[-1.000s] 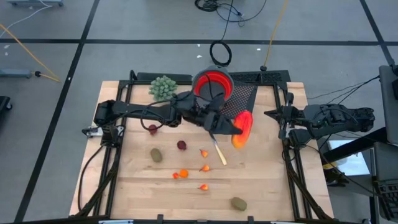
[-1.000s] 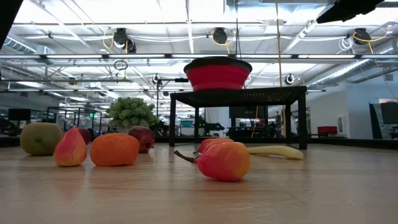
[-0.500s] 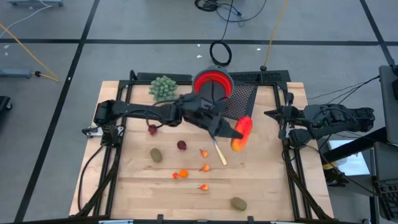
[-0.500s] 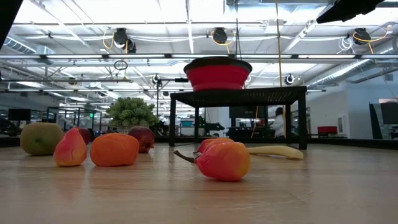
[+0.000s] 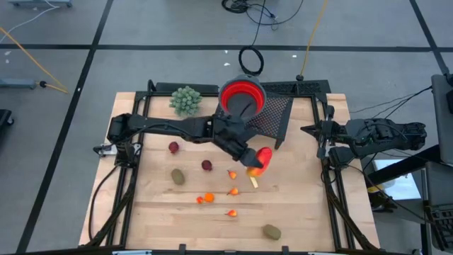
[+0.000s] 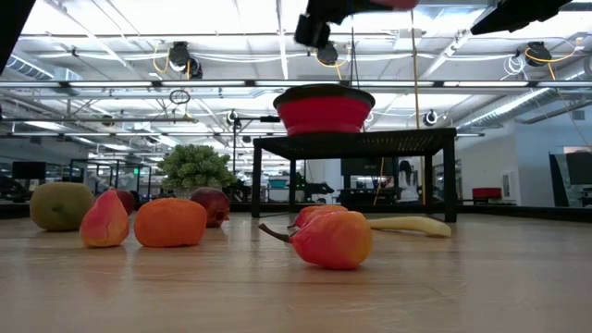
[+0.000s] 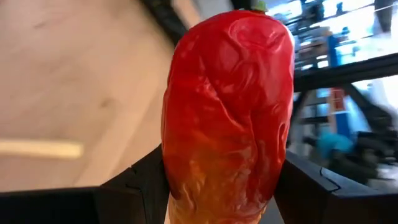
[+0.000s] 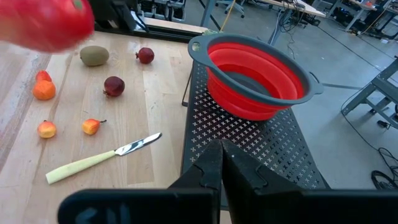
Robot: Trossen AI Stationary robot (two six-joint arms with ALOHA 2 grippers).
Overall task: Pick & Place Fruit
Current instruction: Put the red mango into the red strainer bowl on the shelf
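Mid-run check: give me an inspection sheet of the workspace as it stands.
Surface: wooden table, bare patches between fruit.
Job's things: red-orange oblong fruit in the left gripper, lifted above the knife; red bowl on black mesh rack; dark red balls, kiwi-like ovals and small orange bits on the table.
Clutter: green bunch; yellow-handled knife.
Grippers: left shut on fruit; right gripper shut, parked at the table's right edge.
Cables: loops on the floor.
Surroundings: a person far behind the rack.
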